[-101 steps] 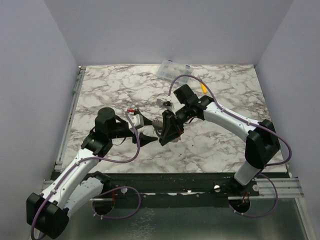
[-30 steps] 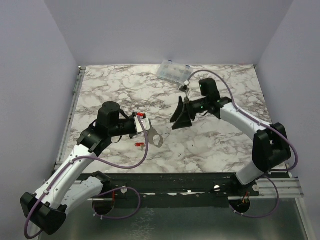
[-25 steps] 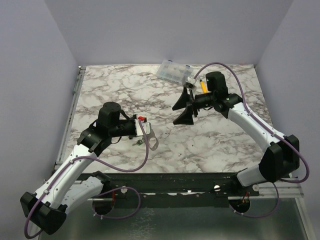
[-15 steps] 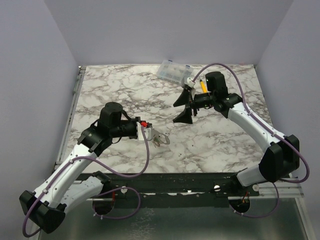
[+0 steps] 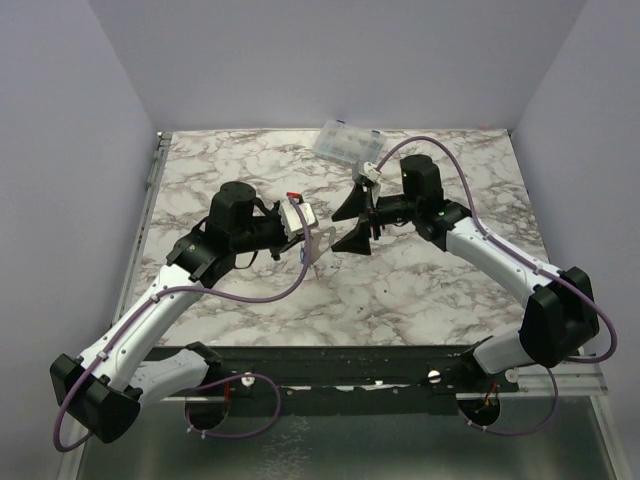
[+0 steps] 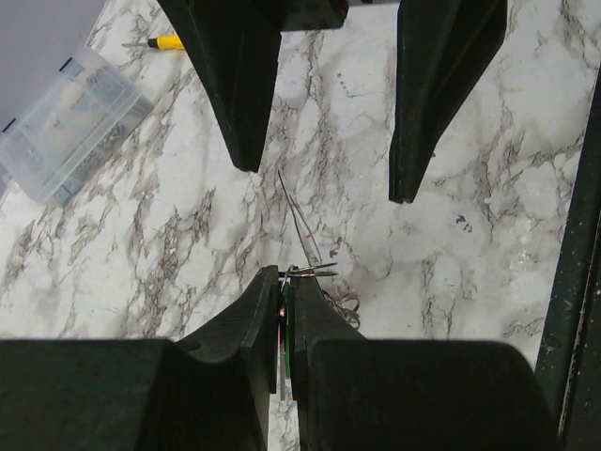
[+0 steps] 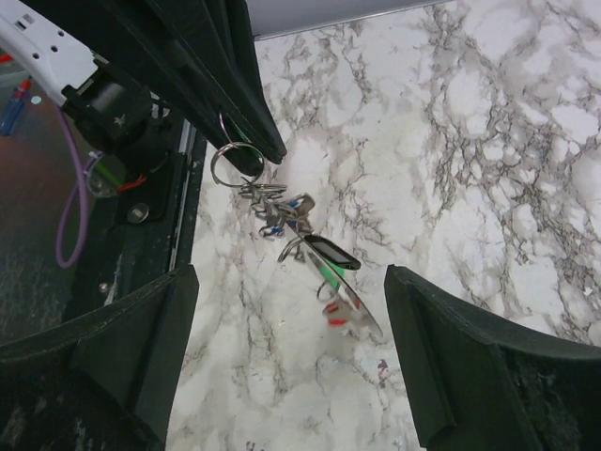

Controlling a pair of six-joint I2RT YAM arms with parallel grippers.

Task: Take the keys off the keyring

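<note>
Right wrist view: left gripper [image 7: 266, 146] is clamped tight on a small round wire ring [image 7: 233, 164], so the whole bunch hangs free under it, off the white-and-grey marbled tabletop [image 7: 488, 141]. Just below that ring sit small keys with red, blue and green plastic heads [image 7: 291, 221]. The grey-silver flat oblong metal keyring [image 7: 355, 310] dangles lowest. Holding from the top looks deliberate: gravity strings the bunch out and gives the other arm access. The right gripper [image 6: 324, 180] has its jaws wide apart with nothing in them. It faces the bunch, near it but not around it. All of this is on the near side of the clear plastic compartment box [image 6: 99, 68], well apart from it. A yellow-handled piece [image 6: 169, 42] lies just beside the box; can't tell what it is. Remaining keys not yet off, I'd say.
</note>
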